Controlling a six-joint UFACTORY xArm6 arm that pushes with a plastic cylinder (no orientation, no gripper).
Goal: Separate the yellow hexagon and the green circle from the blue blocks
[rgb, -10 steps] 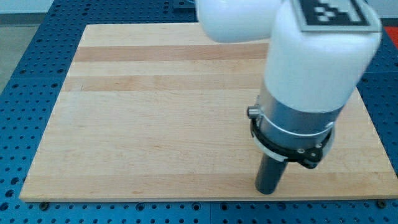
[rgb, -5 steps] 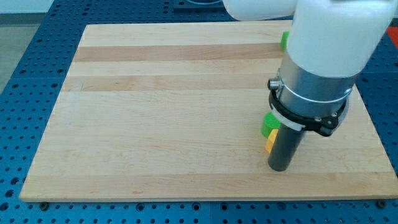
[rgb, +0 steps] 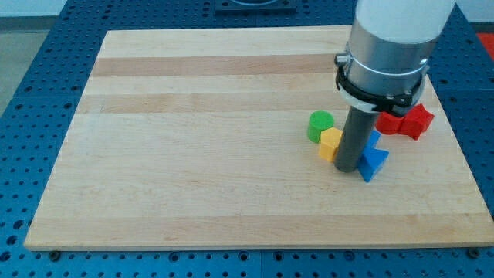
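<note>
A green circle (rgb: 320, 123) lies at the board's right middle, with a yellow hexagon (rgb: 330, 144) touching it just below. My tip (rgb: 348, 167) stands right beside the hexagon, on its right, between it and the blue blocks. One blue block (rgb: 373, 164) lies just right of the tip; a second blue block (rgb: 374, 140) shows partly behind the rod, its shape unclear.
Red blocks (rgb: 407, 121) lie at the right, partly hidden by the arm's grey body (rgb: 382, 62). The wooden board (rgb: 193, 147) lies on a blue perforated table.
The arm has moved back across the board and a little to the right, uncovering the green circle, yellow hexagon, blue and red blocks. The tip now stands between the hexagon and the blue blocks.
</note>
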